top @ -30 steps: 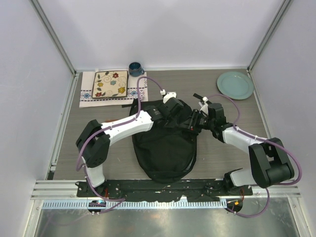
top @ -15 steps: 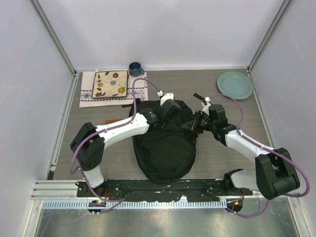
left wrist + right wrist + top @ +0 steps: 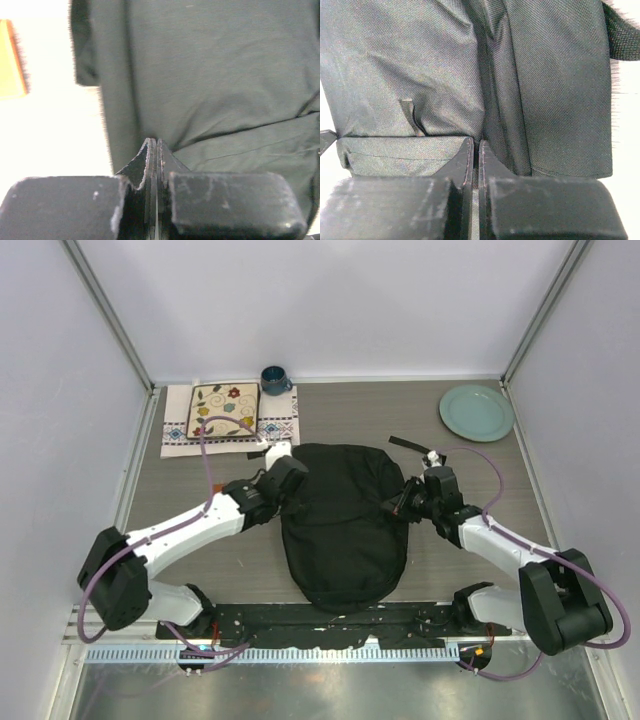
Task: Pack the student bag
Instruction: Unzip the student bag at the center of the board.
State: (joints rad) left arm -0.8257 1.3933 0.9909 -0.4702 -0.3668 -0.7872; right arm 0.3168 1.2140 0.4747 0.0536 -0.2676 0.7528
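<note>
Our student bag [image 3: 342, 525] lies flat in the middle of the bench [image 3: 170, 490]. Our left fingers [image 3: 142, 167] are clenched tight at its left edge, and our right fingers [image 3: 460, 165] are clenched at its right edge. The right pinches fabric; whether the left does we cannot tell.

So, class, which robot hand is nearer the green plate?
Right. The right hand is at the backpack's right edge, on the plate's side; the left hand is across the backpack, at its left edge.
</note>
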